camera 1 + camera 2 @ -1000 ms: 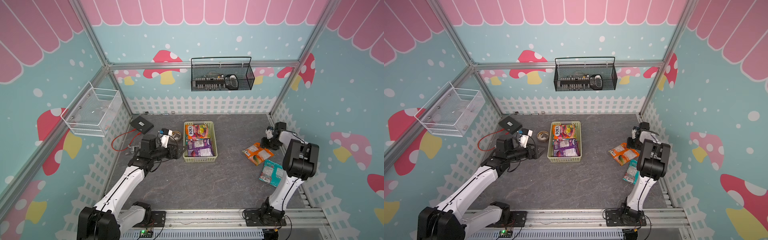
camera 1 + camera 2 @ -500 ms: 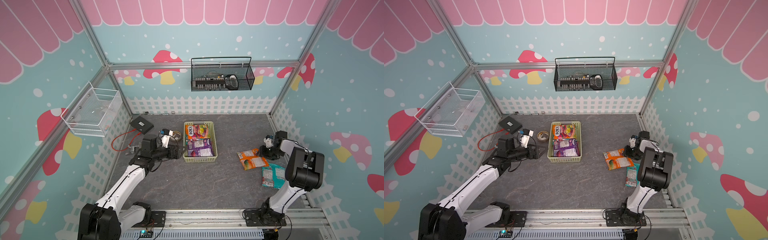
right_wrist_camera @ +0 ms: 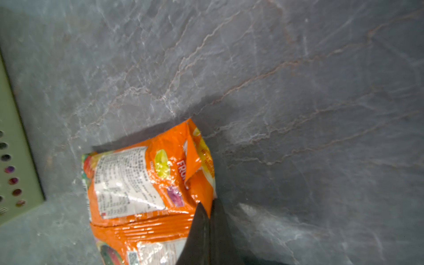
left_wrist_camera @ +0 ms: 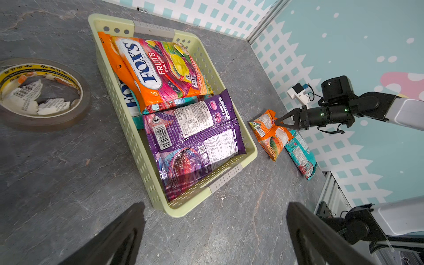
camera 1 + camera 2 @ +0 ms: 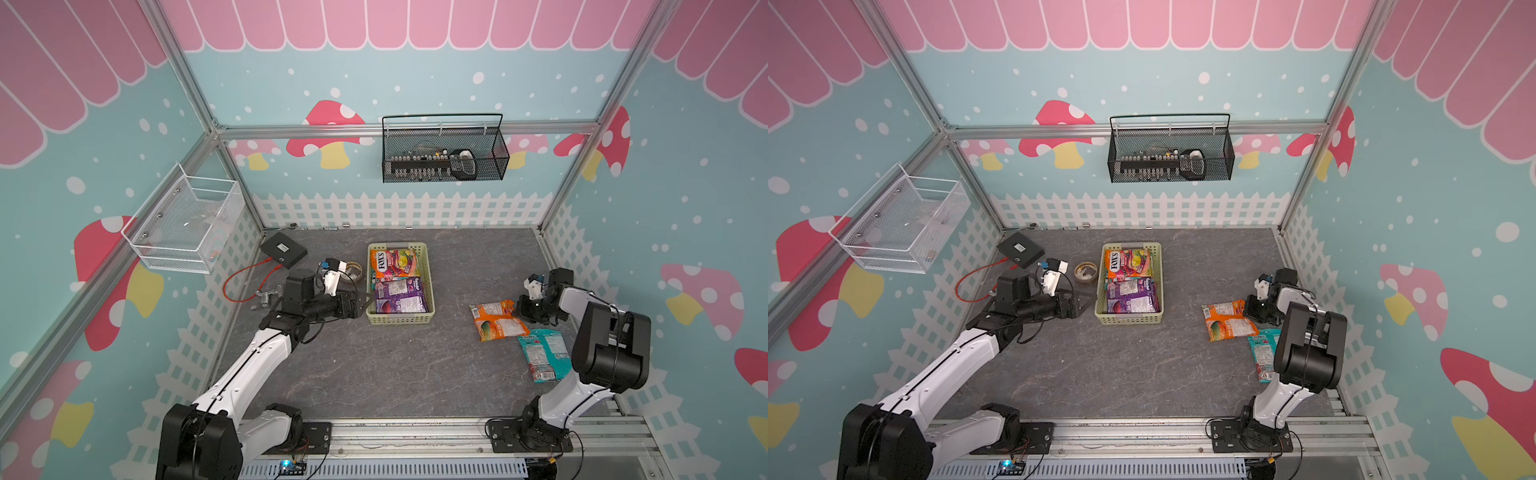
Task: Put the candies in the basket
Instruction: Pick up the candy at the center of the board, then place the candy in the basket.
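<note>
Inside the basket (image 5: 401, 319) at table centre lay three candies: FOX'S bag (image 5: 395, 262), purple bag (image 5: 400, 296), buried teal bag (image 4: 129, 102). At its 3 o'clock lay two: orange bag (image 5: 496, 320), loose teal bag (image 5: 542, 353). Right gripper (image 4: 277, 122), arm low, pinched the orange bag's edge; left gripper (image 5: 368, 302), at 9 o'clock, stood spread.

Orange-pink bag (image 5: 395, 262) and purple bag (image 5: 400, 296) in the basket (image 5: 401, 319); orange bag (image 5: 496, 322) and teal bag (image 5: 542, 353) on the table (image 5: 374, 374).
</note>
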Robot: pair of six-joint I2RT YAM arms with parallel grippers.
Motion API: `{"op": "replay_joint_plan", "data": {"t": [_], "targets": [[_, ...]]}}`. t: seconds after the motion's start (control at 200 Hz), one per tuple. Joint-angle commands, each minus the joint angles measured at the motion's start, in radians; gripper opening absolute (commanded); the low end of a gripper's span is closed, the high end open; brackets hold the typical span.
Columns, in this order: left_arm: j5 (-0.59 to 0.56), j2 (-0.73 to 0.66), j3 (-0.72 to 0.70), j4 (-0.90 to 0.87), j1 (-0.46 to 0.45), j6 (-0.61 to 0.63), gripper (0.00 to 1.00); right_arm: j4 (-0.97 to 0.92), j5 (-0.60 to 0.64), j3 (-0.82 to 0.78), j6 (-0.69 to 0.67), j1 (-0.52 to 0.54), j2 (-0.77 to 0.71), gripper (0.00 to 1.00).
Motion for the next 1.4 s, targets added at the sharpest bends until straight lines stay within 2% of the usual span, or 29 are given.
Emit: {"op": "replay_joint_plan", "data": {"t": [0.0,0.075,0.225,0.46,0.65,0.801,0.976,1.161,1.396], "targets": [[-0.03,-0.019,-0.016,0.013,-0.002,0.008,1.0,-0.003,-0.017,0.019,0.012,0.022,-0.052,0.0],[-0.051,-0.023,-0.018,0.01,-0.003,0.002,0.99,-0.005,-0.031,0.041,0.045,0.047,-0.091,0.0],[-0.128,-0.03,-0.012,-0.016,-0.003,-0.008,0.99,0.004,-0.03,0.107,0.134,0.169,-0.175,0.0],[-0.227,-0.036,0.013,-0.068,-0.002,-0.002,0.99,-0.055,0.088,0.314,0.259,0.358,-0.237,0.0],[-0.205,-0.052,0.014,-0.067,-0.003,0.01,0.99,-0.023,0.08,0.4,0.359,0.453,-0.3,0.0],[-0.242,-0.053,0.004,-0.066,-0.003,0.009,0.99,0.037,0.056,0.441,0.428,0.561,-0.325,0.0],[-0.266,-0.055,0.006,-0.066,-0.003,0.001,0.99,0.214,0.007,0.382,0.542,0.67,-0.339,0.0],[-0.263,-0.047,0.004,-0.067,-0.002,0.003,0.99,0.383,0.061,0.317,0.628,0.801,-0.277,0.0],[-0.267,-0.059,-0.005,-0.068,-0.002,0.007,0.99,0.619,0.089,0.183,0.787,0.85,-0.213,0.0]]}}
